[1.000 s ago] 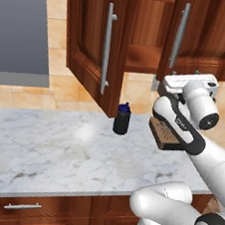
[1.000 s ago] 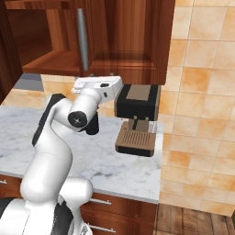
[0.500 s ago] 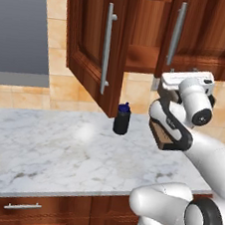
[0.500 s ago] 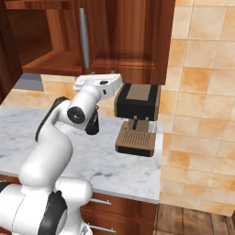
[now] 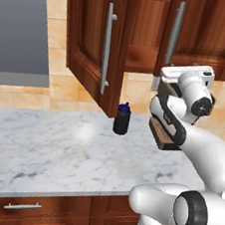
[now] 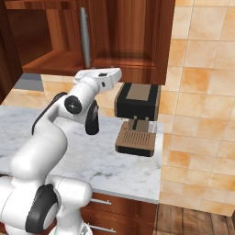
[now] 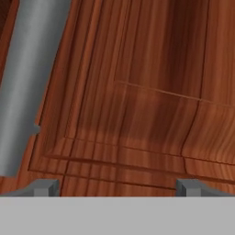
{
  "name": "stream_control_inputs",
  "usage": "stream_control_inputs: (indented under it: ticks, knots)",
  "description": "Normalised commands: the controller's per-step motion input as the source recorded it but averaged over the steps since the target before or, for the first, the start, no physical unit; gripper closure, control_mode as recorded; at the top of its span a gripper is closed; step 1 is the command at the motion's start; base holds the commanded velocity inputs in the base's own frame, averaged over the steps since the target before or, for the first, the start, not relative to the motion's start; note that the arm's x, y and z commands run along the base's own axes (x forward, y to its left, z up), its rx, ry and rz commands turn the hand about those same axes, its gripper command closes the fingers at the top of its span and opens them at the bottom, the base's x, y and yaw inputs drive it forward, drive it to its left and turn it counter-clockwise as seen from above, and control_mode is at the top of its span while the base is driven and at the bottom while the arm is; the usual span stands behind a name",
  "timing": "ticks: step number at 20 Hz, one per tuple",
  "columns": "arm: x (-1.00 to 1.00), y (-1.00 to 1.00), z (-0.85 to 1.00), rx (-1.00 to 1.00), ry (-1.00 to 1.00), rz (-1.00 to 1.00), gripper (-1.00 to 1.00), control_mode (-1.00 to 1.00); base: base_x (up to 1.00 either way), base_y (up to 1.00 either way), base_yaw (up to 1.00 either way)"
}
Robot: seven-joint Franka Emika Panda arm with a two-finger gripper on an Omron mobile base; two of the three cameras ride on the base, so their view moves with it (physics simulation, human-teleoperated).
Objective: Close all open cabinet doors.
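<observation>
The gripper point(image 7: 114, 186), fingers spread and holding nothing, is pressing closer to the right cabinet door point(image 7: 151, 87), whose handle point(image 7: 27, 78) lies at nine o'clock. The left cabinet door point(image 5: 93, 42) is hanging wide open, awaiting closing.

Even bright render, soft shadows
</observation>
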Motion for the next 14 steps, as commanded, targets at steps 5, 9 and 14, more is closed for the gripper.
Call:
stream_control_inputs:
  ticks: [5, 9, 14]
  knots:
    - [-0.04, 0.00, 0.00, 0.00, 0.00, 0.00, -1.00, -1.00, 0.00, 0.00, 0.00]
    - [-0.77, -0.11, 0.00, 0.00, 0.00, 0.00, -1.00, -1.00, 0.00, 0.00, 0.00]
    - [-1.00, -0.10, 0.05, 0.00, 0.00, -0.04, -1.00, -1.00, 0.00, 0.00, 0.00]
